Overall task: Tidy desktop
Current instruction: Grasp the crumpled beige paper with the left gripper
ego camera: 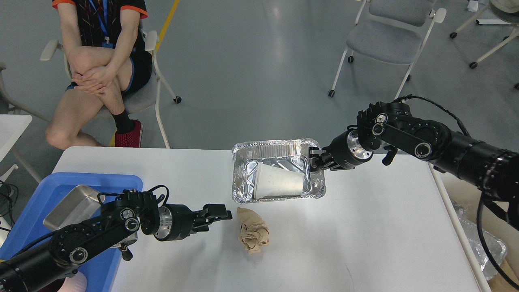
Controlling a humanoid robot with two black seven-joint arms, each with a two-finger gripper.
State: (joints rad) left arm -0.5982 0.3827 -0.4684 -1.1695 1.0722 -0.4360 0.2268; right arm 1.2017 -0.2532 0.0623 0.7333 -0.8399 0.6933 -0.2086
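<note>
The white desktop [365, 227] fills the lower part of the view. A foil tray [243, 178] sits at its far middle, with a white paper cup [279, 184] lying on its side inside. My right gripper [315, 163] is shut on the tray's right rim. A crumpled brown paper ball [252, 232] lies just in front of the tray. My left gripper [215, 217] is low over the desktop just left of the paper ball. It points at the ball, almost fully open and empty.
A blue plastic tray [61, 180] at the front left holds a steel box [71, 207]. A person [97, 69] sits on a chair beyond the far left corner. An empty chair [385, 40] stands at the back right. More foil trays [488, 245] lie below the right edge.
</note>
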